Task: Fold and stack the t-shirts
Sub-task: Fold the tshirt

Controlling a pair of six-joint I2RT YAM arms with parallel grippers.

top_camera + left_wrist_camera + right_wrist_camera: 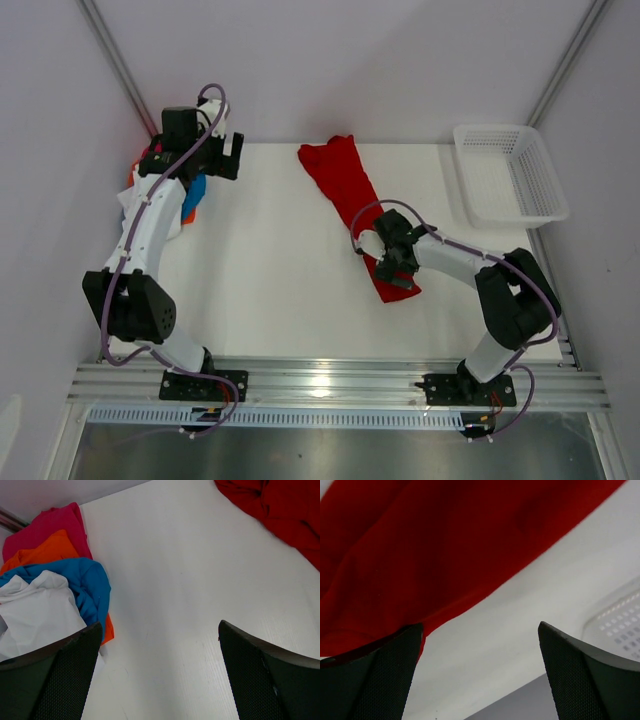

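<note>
The biggest thing here is the white table (270, 290), which lies under the red t-shirt (343, 185). The red t-shirt is the one I am working on. It lies in a long, bunched strip, not flat. I think it must be spread out before any fold will work.

Well off to the right of the red t-shirt sits the white basket (490, 129). I can see nothing in it.

Well off to the left of the red t-shirt is the pile of the other t-shirts (55, 580). There is a pink t-shirt (47, 527), an orange t-shirt (47, 552), a blue t-shirt (90, 582) and a white t-shirt (40, 610), all heaped together and touching. None looks folded. I think they are kept to one side so the middle is free for folding.

My right claw (480, 645) hangs low over the near end of the red t-shirt. It is wide open and holds nothing. One side of it is over the red edge and the other side is over bare table. I think that is a good spot to pinch the edge.

My left claw (159, 645) hangs to the left of the red t-shirt, between it and the pile, over bare table. It is wide open too, and empty. From there, I think, it can reach for the far end of the red t-shirt.
</note>
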